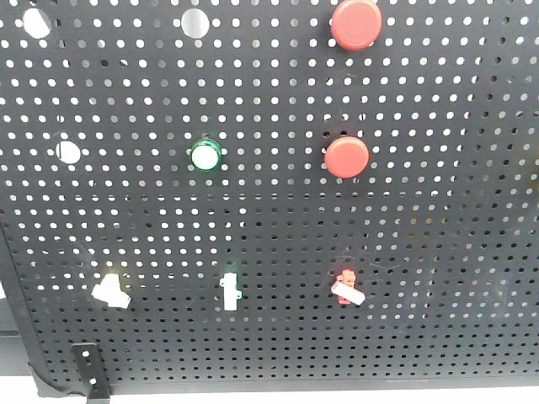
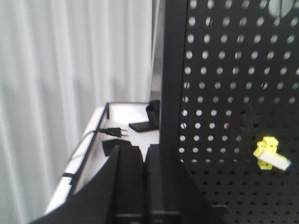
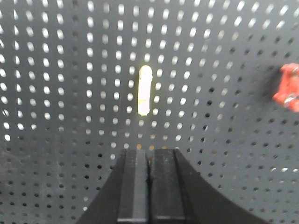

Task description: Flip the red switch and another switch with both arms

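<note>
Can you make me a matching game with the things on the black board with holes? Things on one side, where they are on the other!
Things (front view):
1. red switch
2. yellow switch
3. green round light
4. upright white toggle

Places:
A. bottom row, middle
B. bottom row, left
C. bottom row, right
D. higher up, left of a round red button

Pairs: 1-C, 2-B, 3-D, 4-A

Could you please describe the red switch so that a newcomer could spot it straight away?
On the black pegboard, look along the bottom row of three small switches. The red switch is the rightmost, directly below the two round red buttons. It alone has a red base under its short white lever.
</note>
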